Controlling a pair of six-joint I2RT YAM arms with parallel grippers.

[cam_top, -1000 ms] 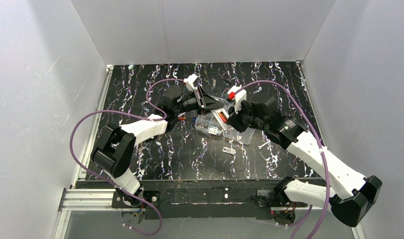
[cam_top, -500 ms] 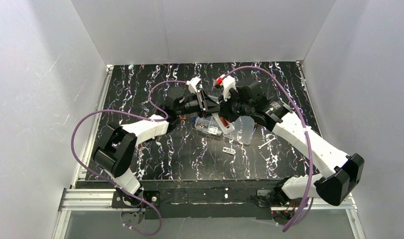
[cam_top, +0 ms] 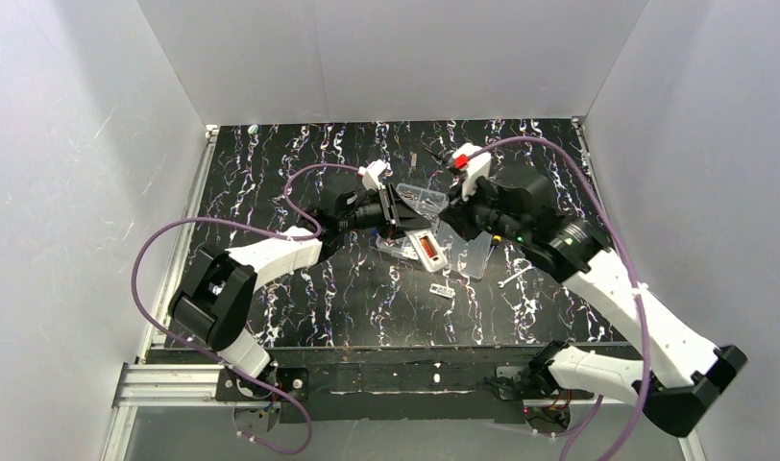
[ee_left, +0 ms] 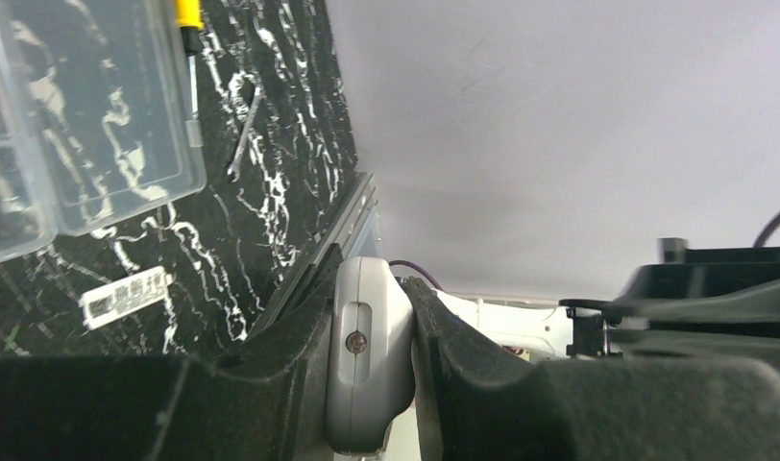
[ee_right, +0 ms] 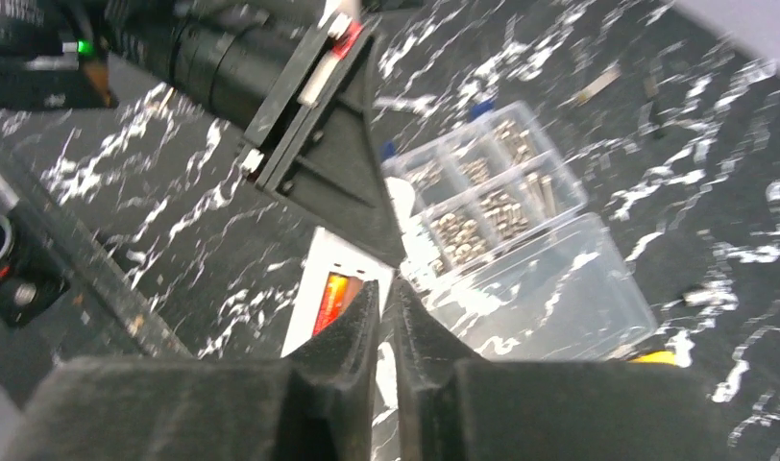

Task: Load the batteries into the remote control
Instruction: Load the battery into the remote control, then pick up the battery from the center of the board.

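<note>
The left hand [cam_top: 405, 219] is clamped on the remote control [cam_top: 427, 248], reddish recess facing up, while the right hand [ee_right: 384, 319] hovers close by, fingers nearly together.

You have 2 arms, each ending in 1 pincer: the left pincer [ee_left: 370, 288] and the right pincer [ee_right: 381, 293]. Count 1 remote control [cam_top: 427, 248], 1 clear compartment box [ee_right: 559, 298], 1 small white labelled piece [cam_top: 442, 290], 1 little metal wrench [cam_top: 509, 279] and 1 yellow-handled screwdriver [ee_left: 184, 14] over the worktop [cam_top: 367, 312].
</note>
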